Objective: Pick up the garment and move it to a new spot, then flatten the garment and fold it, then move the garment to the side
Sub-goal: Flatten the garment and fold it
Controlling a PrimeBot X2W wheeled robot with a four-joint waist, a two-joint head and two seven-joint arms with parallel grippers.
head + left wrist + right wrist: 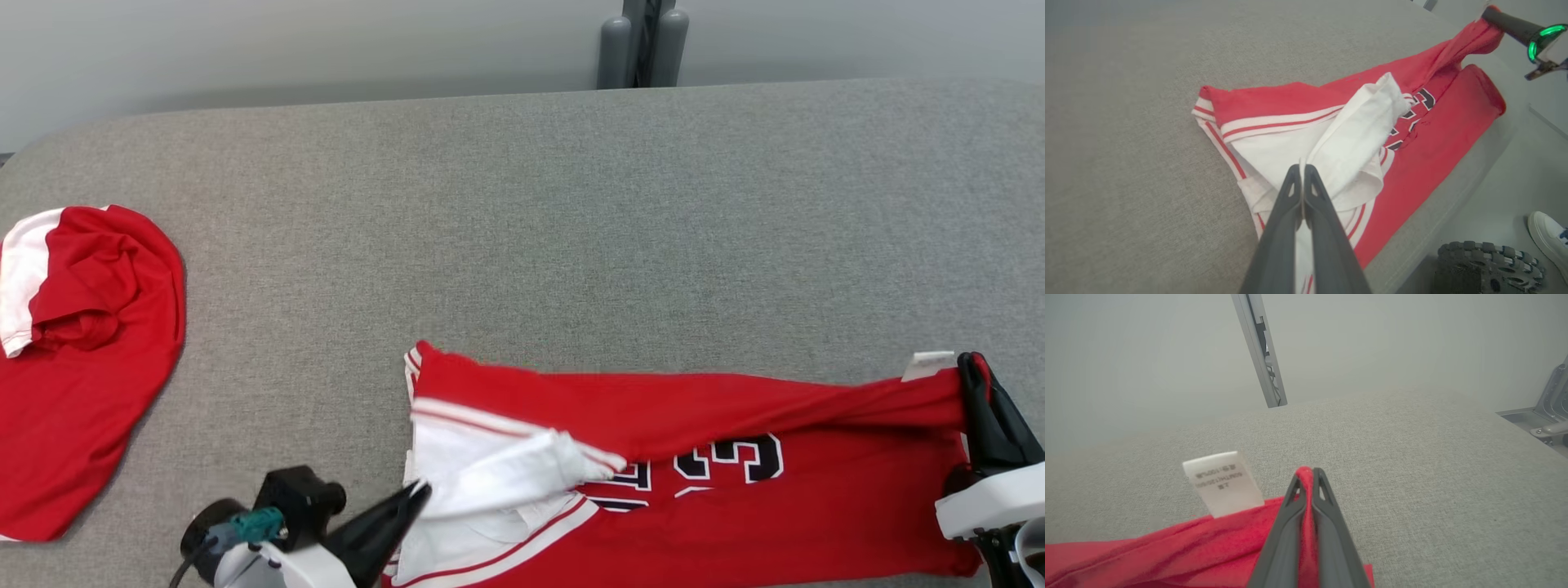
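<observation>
On the grey tabletop [571, 204] below a pale wall [326, 41], left fingers [1284, 232] and right fingers [1331, 526] each clamp the red garment [816, 490], lower right.

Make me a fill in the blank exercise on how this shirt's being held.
The left end effector is shut on the ____ part of the red jersey with dark lettering.
The right end effector pinches its ____ edge beside a white care label.
A second, crumpled red-and-white garment lies on the grey fabric table's ____ side.
Missing: white; red; left.
</observation>
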